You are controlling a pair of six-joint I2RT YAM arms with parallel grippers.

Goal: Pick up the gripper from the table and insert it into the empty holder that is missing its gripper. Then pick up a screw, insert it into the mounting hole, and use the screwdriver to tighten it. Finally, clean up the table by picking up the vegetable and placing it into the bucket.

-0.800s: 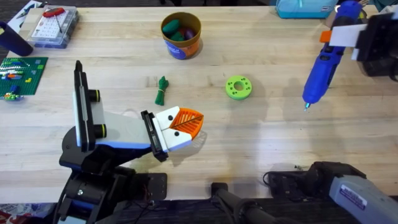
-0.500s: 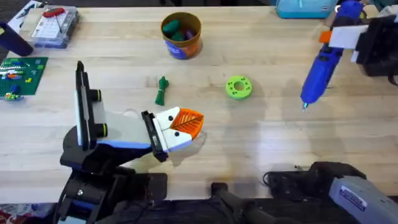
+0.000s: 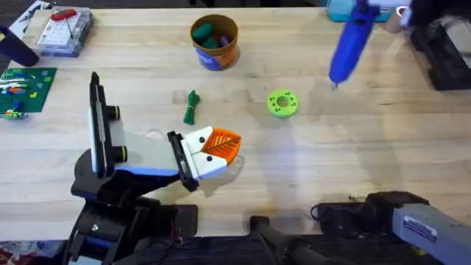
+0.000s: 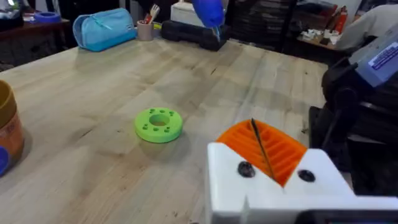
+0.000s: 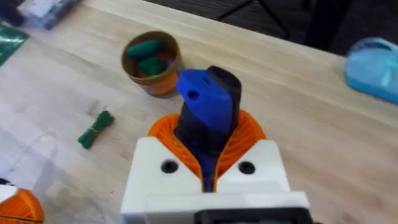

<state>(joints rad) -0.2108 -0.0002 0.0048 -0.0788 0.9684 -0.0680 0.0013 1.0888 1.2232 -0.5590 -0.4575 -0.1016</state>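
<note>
Wooden planks of the table (image 3: pixel 309 162) are lying pale under me, and I am taking the bucket (image 3: pixel 214 42) as my landmark, standing at the far middle of the table with some green and purple toy pieces inside.

With my right gripper (image 5: pixel 208 171) I am holding the screwdriver (image 3: pixel 347 42); its orange pads are closing on the blue body from both sides. The screwdriver is hanging in the air well to the right of the bucket, tilted, with its thin metal tip pointing down toward the table and not touching it.

My left gripper (image 3: pixel 215 149) is resting low, nearer to me than the bucket and almost straight in front of it. Its two orange pads are pressed together with only a thin dark line between them, and it is holding nothing.

The vegetable (image 3: pixel 191 107) is lying on the table between the bucket and my left gripper, a little to the left, apart from both. A bright green disc (image 3: pixel 282 104) with holes is lying on the table to the right of the vegetable, nearer to me than the bucket, and nothing is touching it.

Far to the left of the bucket a clear parts box (image 3: pixel 62 30) is sitting at the table's corner, and a light blue pouch (image 4: pixel 104 28) is lying far to the right of it at the far edge.
</note>
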